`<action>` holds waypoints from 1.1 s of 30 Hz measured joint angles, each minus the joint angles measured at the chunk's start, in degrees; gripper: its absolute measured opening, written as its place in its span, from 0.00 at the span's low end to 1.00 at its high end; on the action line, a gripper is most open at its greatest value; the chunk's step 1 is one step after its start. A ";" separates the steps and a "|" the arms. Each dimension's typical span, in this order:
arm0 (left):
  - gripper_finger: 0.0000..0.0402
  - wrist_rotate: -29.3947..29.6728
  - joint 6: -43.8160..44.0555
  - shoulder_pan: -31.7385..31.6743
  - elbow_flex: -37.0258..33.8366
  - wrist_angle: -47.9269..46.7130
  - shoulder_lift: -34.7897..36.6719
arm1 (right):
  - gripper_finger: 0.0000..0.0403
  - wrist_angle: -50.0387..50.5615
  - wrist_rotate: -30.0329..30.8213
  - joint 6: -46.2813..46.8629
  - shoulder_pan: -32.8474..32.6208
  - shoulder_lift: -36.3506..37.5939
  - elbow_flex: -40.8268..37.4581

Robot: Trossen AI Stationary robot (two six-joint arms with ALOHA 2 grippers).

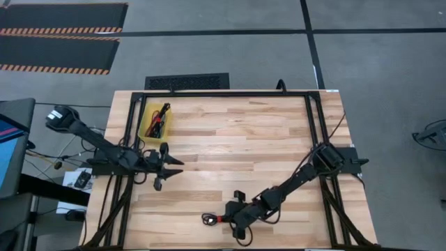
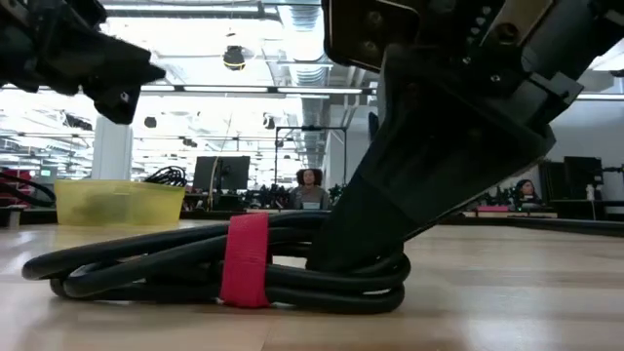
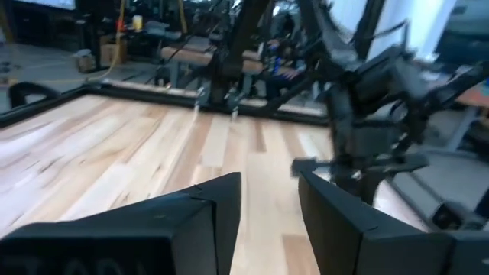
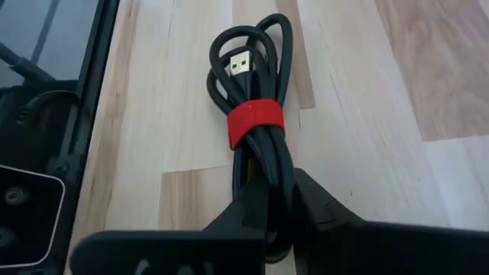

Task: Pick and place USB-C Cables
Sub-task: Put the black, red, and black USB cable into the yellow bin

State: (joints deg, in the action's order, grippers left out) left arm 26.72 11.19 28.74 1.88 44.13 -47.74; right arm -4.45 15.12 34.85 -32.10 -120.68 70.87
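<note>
right wrist view shows the right gripper (image 4: 276, 200) pinched on the black cable (image 4: 256, 99) below its red tie (image 4: 256, 122), at the table's (image 1: 230, 139) near edge. light, floppy bundle; grip by the tie looks best. left gripper (image 1: 169, 164) waits open, far left, beside the yellow bin (image 1: 148, 125).

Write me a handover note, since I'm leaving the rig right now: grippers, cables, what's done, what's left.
Right gripper: down at the table's near edge, fingers closed around the black cable with a red tie, which lies on the wood.
Left gripper: open, empty, hovering near the table's left side.
Yellow bin at the far left: already holds several cables; exact count not readable.
Done: those cables binned.
Left: lift the gripped cable, probably carry it to the bin and release. No other loose cable shows on the table.
</note>
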 joint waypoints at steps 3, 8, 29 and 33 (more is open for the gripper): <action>0.34 0.96 0.04 0.28 1.19 0.25 -4.16 | 0.11 0.91 5.63 -0.76 0.84 0.49 -0.08; 0.45 1.04 -2.08 0.28 5.64 0.52 -11.50 | 0.12 -3.41 22.96 2.60 3.54 1.77 -0.19; 0.60 -3.28 -11.62 -2.50 16.45 10.93 -19.81 | 0.09 -34.95 35.88 -29.26 7.12 8.83 -0.15; 0.60 -3.78 -14.46 -2.61 16.43 14.90 -19.80 | 0.09 -35.89 34.98 -29.36 7.50 8.90 -0.11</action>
State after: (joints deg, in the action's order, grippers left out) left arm 22.94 -3.27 26.13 18.31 59.03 -67.54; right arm -40.34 50.09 5.49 -24.60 -111.79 70.76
